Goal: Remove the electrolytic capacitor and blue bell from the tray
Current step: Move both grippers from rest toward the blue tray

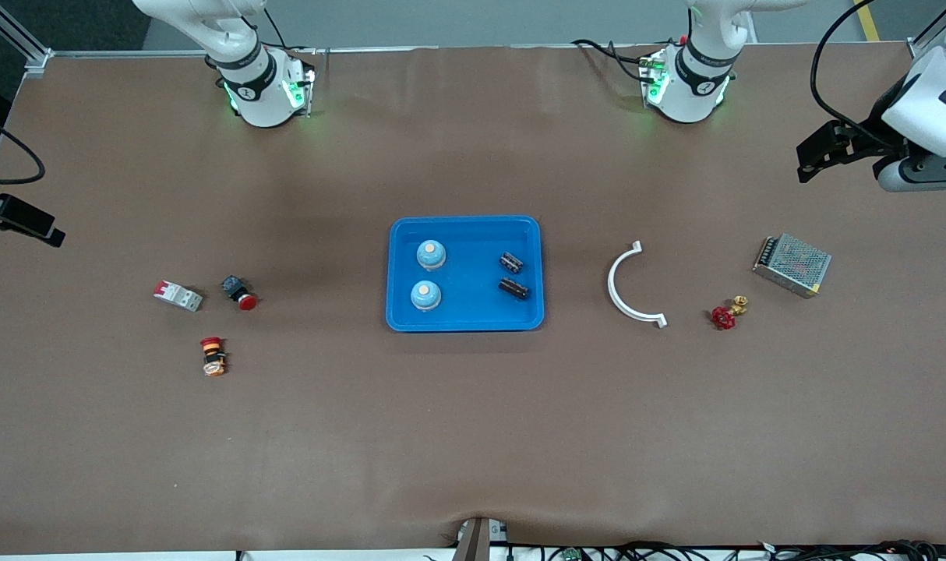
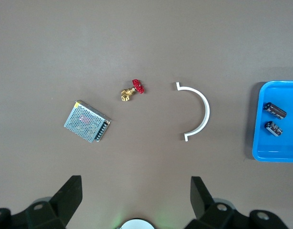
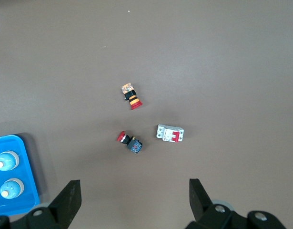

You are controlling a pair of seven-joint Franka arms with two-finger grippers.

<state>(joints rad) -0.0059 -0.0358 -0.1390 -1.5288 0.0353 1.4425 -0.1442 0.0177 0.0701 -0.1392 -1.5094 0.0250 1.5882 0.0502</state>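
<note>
blue tray (image 1: 465, 226) sits mid-frame holding two bells (image 1: 431, 254) and two capacitors (image 1: 511, 262), while the left gripper (image 2: 136, 191) at upper right and the right gripper (image 3: 134, 193) at the left edge both hang spread wide, empty.

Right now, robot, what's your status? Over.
Left gripper open over the table's left-arm end, right gripper open over the right-arm end, both empty. Two bells, two capacitors in blue tray. Nothing blocking.

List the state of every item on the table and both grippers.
bells: two, upright in blue tray
capacitors: two, lying in tray
white bracket: flat on table
valve: on its side
left gripper: open, empty
right gripper: open, empty
</note>
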